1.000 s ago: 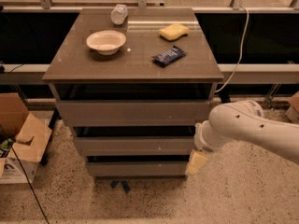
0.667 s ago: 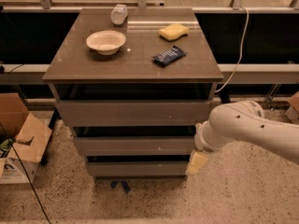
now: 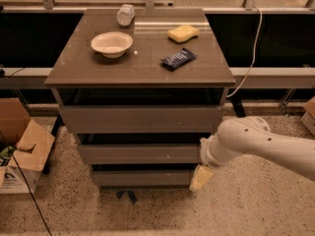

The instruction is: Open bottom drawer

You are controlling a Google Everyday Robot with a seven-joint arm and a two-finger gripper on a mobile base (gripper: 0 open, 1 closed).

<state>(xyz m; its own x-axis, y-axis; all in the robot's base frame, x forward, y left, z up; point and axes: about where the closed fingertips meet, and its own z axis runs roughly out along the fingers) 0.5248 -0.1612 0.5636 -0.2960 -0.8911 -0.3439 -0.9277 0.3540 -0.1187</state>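
Observation:
The bottom drawer [image 3: 142, 177] is the lowest, narrowest grey-brown front of the cabinet, just above the floor, with a dark gap above it. My gripper [image 3: 201, 177] hangs from the white arm [image 3: 256, 141] that comes in from the right. Its pale yellow tip sits at the right end of the bottom drawer front, touching or almost touching it. The middle drawer [image 3: 140, 154] and top drawer [image 3: 140, 119] stand above it.
On the cabinet top [image 3: 74, 70] lie a white bowl [image 3: 112, 44], a yellow sponge [image 3: 183, 33], a dark blue packet [image 3: 178, 59] and a crumpled clear bottle [image 3: 126, 14]. An open cardboard box [image 3: 19, 149] stands on the speckled floor at the left. A cable [image 3: 253, 48] hangs at the right.

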